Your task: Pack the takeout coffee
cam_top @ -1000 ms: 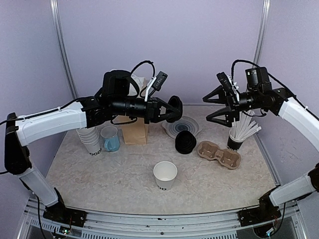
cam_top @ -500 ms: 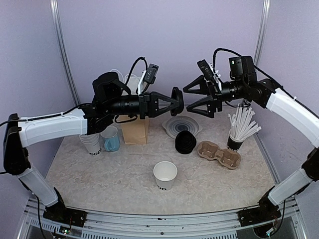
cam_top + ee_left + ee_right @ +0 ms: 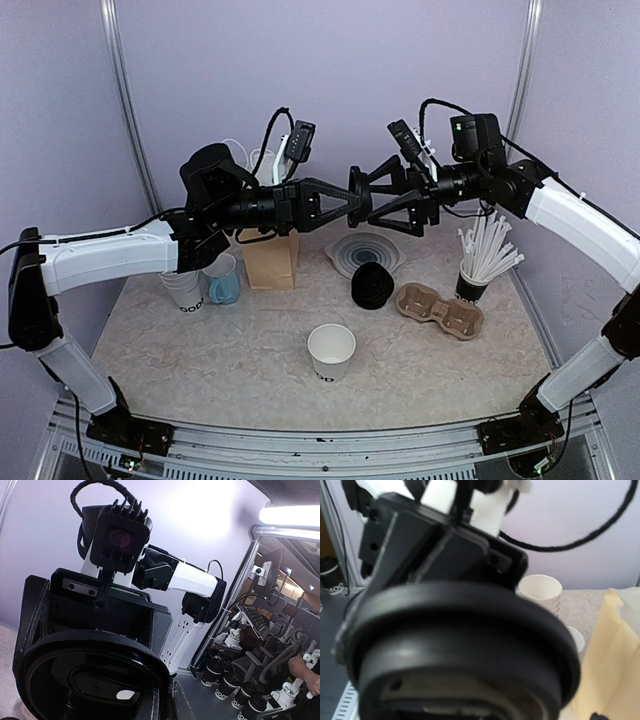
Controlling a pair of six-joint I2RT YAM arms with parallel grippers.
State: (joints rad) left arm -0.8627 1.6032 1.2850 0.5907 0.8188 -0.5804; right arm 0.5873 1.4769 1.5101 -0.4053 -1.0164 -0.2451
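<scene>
Marbled table (image 3: 200,350) carries our takeout coffee's white cup (image 3: 331,351), lidless, toward the front, while its black lid (image 3: 356,187) hangs high above, pinched by the fingers of our left gripper (image 3: 346,192). Fingers of our right gripper (image 3: 380,192) stand wide around that lid. Should the left release before they close, we judge it could fall.

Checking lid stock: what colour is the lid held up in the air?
Black lid; best in left wrist view.
</scene>
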